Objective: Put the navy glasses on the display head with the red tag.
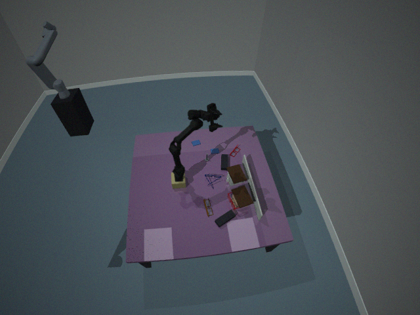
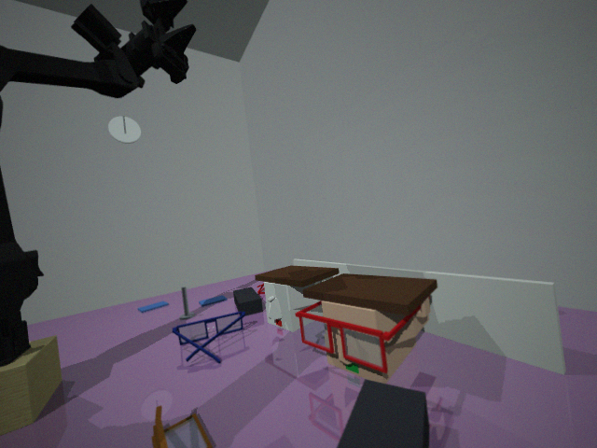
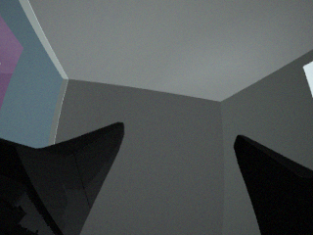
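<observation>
The navy glasses (image 1: 214,176) (image 2: 201,348) lie on the purple table (image 1: 152,203) (image 2: 481,385), temples crossed, in front of the two heads. The white display head with the red tag (image 1: 236,173) (image 2: 282,303) has a brown top and wears nothing. The tan head (image 1: 243,195) (image 2: 371,337) beside it has a green tag and wears red glasses. My gripper (image 1: 214,126) (image 2: 171,21) (image 3: 180,135) is open and empty. It is held high above the far side of the table, well away from the glasses, and faces the wall.
A white back panel (image 1: 252,183) (image 2: 481,308) stands behind the heads. Two black cases (image 1: 224,161) (image 1: 224,217) (image 2: 248,299) (image 2: 385,414), loose red glasses (image 1: 234,150), orange glasses (image 1: 208,207) (image 2: 178,428), a small grey post (image 1: 207,157) (image 2: 184,302) and two blue strips (image 1: 195,142) (image 1: 214,150) lie around.
</observation>
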`<state>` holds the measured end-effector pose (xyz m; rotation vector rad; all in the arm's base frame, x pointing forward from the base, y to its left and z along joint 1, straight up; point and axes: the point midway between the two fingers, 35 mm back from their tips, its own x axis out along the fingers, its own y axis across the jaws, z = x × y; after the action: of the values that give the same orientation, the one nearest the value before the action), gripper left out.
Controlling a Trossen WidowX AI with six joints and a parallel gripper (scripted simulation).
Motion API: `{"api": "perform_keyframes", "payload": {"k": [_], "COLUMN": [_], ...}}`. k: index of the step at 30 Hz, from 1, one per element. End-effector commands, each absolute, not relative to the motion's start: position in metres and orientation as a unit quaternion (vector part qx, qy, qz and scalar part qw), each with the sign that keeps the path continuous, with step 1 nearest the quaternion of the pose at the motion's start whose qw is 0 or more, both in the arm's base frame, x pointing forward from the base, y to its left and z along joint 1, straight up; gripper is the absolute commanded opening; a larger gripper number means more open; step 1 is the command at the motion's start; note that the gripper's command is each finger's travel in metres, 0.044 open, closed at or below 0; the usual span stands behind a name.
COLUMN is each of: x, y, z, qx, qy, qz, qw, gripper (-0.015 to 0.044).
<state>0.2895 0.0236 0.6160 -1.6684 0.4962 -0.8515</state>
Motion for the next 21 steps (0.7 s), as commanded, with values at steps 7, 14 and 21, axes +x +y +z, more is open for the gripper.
{"api": "perform_keyframes", "payload": {"k": [7,14,21], "x": [0.290,0.332,0.398], "y": [0.024,0.044,0.069], "z": [0.616,0.591,0.515], "qx": [-0.710,-0.718,-0.723], "qy": [0.211,0.154,0.094], "qz": [-0.362,-0.346,-0.255], "qw": [0.566,0.584,0.635], "gripper": [0.0440,0.0282,0.0200]}}
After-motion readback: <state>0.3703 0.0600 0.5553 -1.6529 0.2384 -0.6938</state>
